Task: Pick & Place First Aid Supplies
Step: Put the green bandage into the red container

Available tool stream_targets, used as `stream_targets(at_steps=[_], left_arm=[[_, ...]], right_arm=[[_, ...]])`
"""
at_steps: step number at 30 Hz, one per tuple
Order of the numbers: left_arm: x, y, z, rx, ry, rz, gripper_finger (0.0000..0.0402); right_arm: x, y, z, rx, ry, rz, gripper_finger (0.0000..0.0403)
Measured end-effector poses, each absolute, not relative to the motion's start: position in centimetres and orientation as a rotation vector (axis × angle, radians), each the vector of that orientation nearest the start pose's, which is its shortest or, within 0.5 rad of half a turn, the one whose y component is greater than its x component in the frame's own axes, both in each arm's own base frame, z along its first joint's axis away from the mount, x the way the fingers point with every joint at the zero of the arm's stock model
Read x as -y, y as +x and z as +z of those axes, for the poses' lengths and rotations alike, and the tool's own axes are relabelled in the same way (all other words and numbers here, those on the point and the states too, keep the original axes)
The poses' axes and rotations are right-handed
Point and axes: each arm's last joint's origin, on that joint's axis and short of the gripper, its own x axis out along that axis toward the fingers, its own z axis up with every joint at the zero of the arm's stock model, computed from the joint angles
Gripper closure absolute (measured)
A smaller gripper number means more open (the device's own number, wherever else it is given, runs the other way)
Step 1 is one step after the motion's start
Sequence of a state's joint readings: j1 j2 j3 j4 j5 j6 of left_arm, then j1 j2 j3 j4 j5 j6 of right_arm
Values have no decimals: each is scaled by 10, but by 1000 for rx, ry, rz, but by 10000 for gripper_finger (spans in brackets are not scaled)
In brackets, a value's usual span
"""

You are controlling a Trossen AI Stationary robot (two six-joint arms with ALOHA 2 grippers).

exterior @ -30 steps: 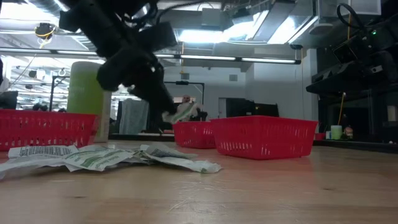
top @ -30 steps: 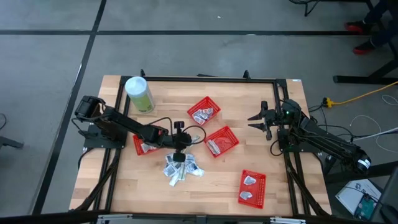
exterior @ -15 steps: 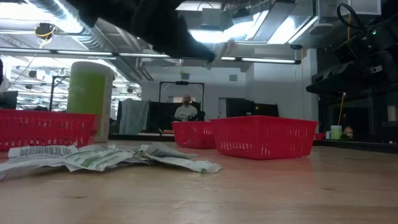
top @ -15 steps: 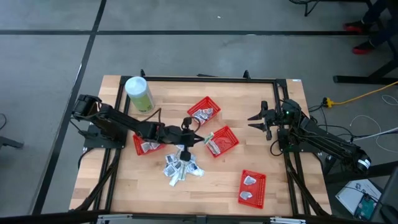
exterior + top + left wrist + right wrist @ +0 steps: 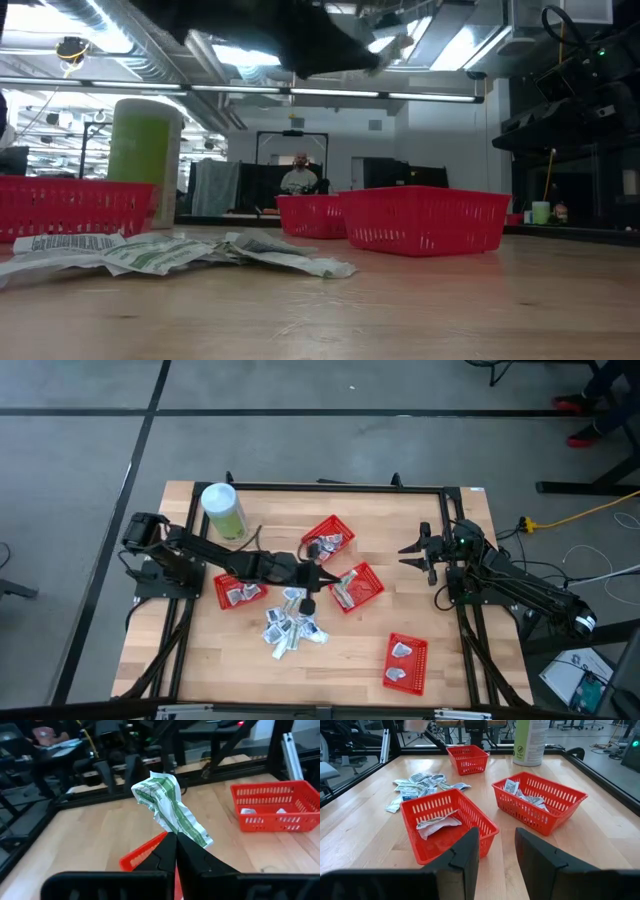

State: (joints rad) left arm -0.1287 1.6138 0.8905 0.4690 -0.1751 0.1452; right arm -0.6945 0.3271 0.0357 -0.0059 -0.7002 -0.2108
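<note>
My left gripper (image 5: 322, 574) is shut on a crumpled white packet with green stripes (image 5: 169, 802), high above the table at the left corner of the middle red basket (image 5: 357, 587). In the low view the packet (image 5: 398, 46) shows near the top, under the dark arm. The remaining packets lie flat in a pile (image 5: 290, 626) on the wood, near the gripper. My right gripper (image 5: 418, 550) waits open by the table's right edge; its wrist view (image 5: 496, 845) looks across the baskets. My left gripper pinches the packet's lower end (image 5: 186, 831) between its two fingertips (image 5: 169, 845). The packet is lifted clear of the table and stands up crumpled beyond the fingertips. One layer or several cannot be told.
Three more red mesh baskets hold packets: a far one (image 5: 328, 538), a left one (image 5: 238, 592) and a near-right one (image 5: 407, 663). A tall pale-green canister (image 5: 224, 510) stands at the far left. A person sits in the room behind (image 5: 300, 178).
My left gripper has risen from just above the pile and moved toward the table's right, to the middle basket's corner, carrying the green-striped packet clear of the table. The pile has stayed where it was.
</note>
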Motion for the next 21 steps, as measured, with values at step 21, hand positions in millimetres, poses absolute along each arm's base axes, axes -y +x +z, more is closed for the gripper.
stream_targets(at_steps=[21], left_arm=[[20,400,188,-500,80,-185,397]], right_arm=[[55,95,149,-226,-18,30,276]])
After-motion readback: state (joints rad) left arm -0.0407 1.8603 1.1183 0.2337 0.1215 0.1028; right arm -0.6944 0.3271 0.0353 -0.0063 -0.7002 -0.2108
